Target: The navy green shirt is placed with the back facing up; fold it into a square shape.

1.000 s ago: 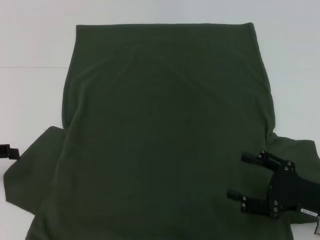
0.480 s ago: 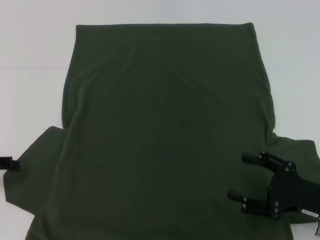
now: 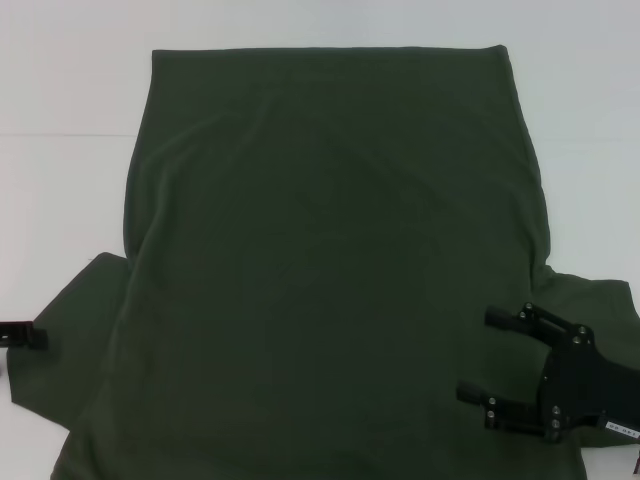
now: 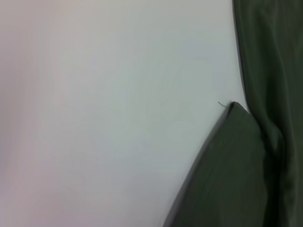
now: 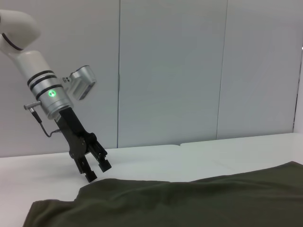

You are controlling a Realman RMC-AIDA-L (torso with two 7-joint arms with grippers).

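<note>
Over the navy green shirt (image 3: 330, 270), right gripper (image 3: 480, 352) fingers spread, empty; left gripper (image 5: 96, 170) mostly cut off, fingers apart.

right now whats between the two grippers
In the head view, only the shirt spans the stretch between the left gripper and the right gripper.

Navy green shirt (image 3: 330, 270) spread flat on white table, plain side up, sleeves out.

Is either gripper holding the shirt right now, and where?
Nothing is held. The right gripper is open above the dark olive-green cloth shirt; the left gripper is open above its sleeve edge.
</note>
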